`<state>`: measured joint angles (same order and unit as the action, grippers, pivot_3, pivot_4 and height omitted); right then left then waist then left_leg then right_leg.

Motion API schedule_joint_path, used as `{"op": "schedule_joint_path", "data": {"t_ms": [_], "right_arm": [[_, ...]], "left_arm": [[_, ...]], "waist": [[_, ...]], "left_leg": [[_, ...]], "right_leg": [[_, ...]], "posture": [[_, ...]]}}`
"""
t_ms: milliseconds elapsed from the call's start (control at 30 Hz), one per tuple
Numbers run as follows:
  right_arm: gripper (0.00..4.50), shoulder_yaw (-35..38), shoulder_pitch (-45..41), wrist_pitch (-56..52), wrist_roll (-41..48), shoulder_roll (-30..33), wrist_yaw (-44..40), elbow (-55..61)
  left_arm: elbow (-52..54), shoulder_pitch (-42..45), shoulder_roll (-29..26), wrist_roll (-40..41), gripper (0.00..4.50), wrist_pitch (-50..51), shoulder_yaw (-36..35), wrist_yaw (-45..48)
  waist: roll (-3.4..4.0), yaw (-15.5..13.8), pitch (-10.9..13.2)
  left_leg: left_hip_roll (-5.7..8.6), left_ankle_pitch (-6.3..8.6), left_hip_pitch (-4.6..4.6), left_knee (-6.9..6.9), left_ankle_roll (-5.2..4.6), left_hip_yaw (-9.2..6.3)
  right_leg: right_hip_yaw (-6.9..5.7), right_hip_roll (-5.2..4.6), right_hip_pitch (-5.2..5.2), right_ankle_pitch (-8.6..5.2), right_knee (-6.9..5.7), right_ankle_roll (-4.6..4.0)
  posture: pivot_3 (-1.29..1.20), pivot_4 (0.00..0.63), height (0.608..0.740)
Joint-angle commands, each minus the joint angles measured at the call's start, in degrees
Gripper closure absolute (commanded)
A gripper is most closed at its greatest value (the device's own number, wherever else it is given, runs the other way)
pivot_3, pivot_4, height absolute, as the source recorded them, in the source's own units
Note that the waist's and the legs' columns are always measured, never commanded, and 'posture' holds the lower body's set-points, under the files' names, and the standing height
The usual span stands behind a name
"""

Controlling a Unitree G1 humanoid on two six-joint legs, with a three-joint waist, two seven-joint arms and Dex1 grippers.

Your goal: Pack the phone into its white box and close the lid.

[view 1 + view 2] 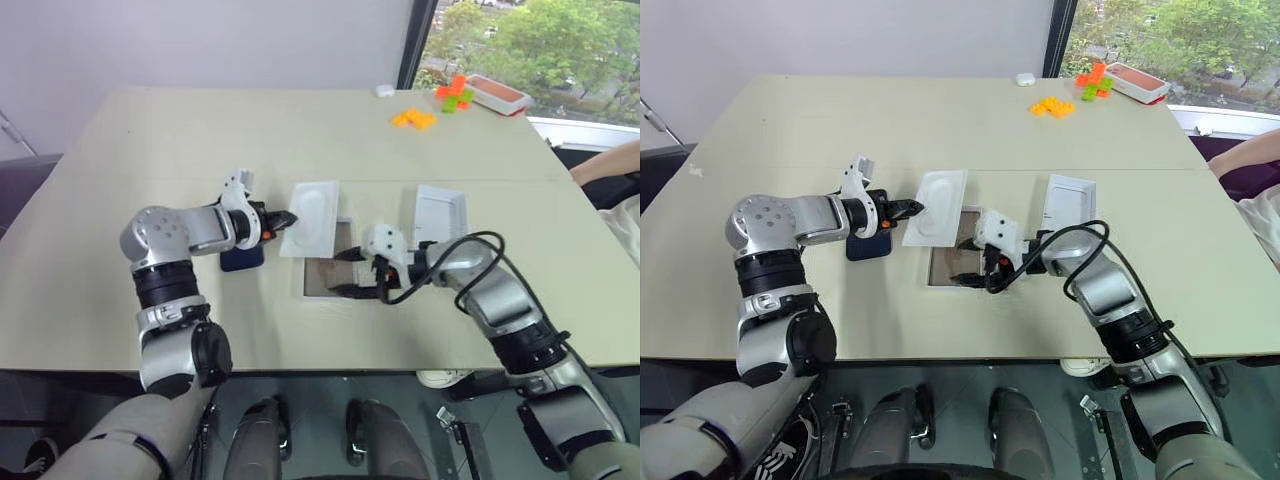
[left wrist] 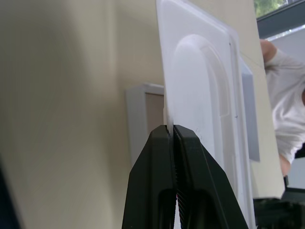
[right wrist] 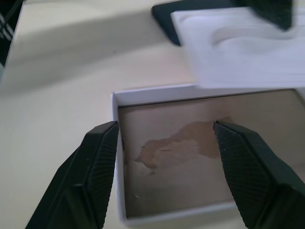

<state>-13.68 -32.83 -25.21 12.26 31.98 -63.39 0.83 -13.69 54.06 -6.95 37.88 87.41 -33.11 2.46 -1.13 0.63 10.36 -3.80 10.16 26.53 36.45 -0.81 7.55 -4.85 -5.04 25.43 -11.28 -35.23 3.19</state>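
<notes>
Left tool (image 1: 283, 219) pinched on white moulded insert with oblong recess (image 1: 312, 217); right tool (image 3: 164, 143) wide open, empty, above brown-floored white box (image 3: 119, 143); best carry insert clear, then fetch dark navy phone (image 1: 243, 259).

Silver-grey arms, black joints, black cable, black textured pincer fingers (image 3: 97, 164)

Matt white moulded insert (image 1: 311, 218); brown cardboard floor of the white box (image 3: 190, 157)
</notes>
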Motion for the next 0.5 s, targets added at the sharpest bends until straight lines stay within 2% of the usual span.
{"op": "schedule_joint_path", "data": {"t_ms": [33, 133, 367, 500], "right_arm": [[1.06, 5.1, -1.5, 0.2, 2.8, 3.2, -1.9, 0.1], [1.06, 6.5, -0.5, 2.8, 1.9, 6.4, -2.9, -2.8], [1.06, 7.9, 0.1, 8.4, 0.3, 9.7, -3.7, -9.3], [1.06, 7.8, -0.5, 10.9, -0.5, 9.7, -3.1, -12.0]], "left_arm": [[5.5, 1.1, 3.2, 0.3, 4.5, 3.8, -0.9, -2.0], [8.8, 0.2, 6.3, -0.3, 4.5, 5.0, -1.0, -4.3], [14.8, -4.0, 7.1, -0.5, 4.5, 5.1, 5.5, -5.3], [16.3, -5.4, 8.5, -1.3, 4.5, 5.1, 4.7, -7.1]], "waist": [[0.0, 0.0, 0.0], [-0.03, -0.1, 0.0], [-0.03, 0.1, 0.0], [-0.04, 0.1, 0.0]], "left_leg": [[0.0, 0.0, 0.0, 0.0, 0.0, -0.01], [0.02, 0.0, -0.01, 0.03, 0.0, -0.01], [0.01, -0.02, -0.1, -0.12, 0.04, -0.03], [0.01, -0.03, -0.09, -0.09, 0.06, -0.03]], "right_leg": [[0.0, 0.0, -0.01, 0.0, 0.0, 0.0], [0.0, -0.01, -0.06, -0.01, 0.04, 0.0], [0.0, 0.09, -0.01, -0.01, 0.0, -0.01], [0.01, 0.08, -0.02, -0.01, 0.02, -0.01]], "posture": [[0.0, 0.15, 0.74], [0.0, 0.15, 0.74], [0.0, 0.15, 0.74], [0.0, 0.15, 0.74]]}}
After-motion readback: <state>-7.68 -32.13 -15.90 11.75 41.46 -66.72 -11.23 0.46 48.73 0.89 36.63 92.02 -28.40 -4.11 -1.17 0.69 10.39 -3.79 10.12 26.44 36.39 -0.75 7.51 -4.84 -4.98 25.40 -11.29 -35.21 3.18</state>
